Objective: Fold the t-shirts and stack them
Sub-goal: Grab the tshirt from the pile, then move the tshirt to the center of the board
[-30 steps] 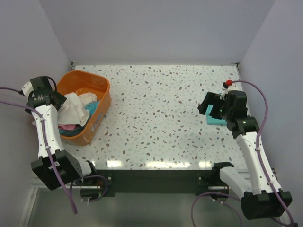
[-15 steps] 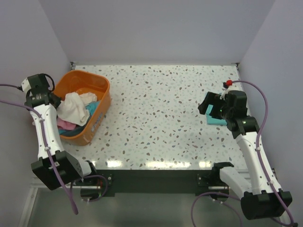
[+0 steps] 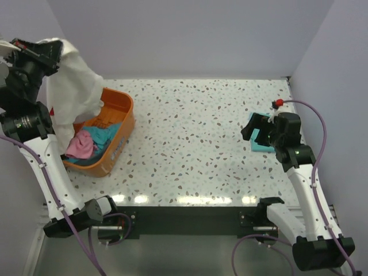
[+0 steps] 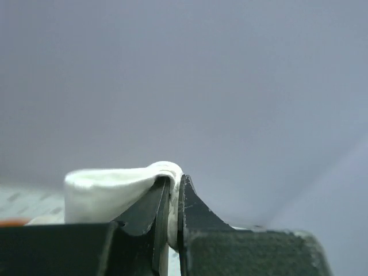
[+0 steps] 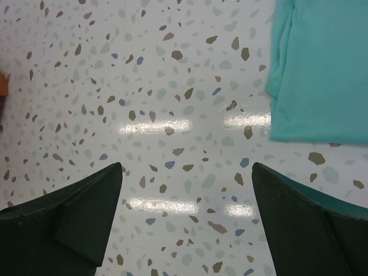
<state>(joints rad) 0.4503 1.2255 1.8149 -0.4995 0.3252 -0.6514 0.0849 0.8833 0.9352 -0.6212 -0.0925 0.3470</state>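
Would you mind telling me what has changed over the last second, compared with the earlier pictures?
The left gripper, shut on the cream-white t-shirt, has risen high above the orange basket, lifting the shirt so it hangs down to the basket. Earlier it lay bunched inside. The right gripper stays open beside the folded teal t-shirt; the basket has not moved.

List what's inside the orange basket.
Inside the basket: a pink cloth and a teal cloth. The white shirt, hanging from the left pincer, covers its left part, so anything there or under the cloths is hidden.
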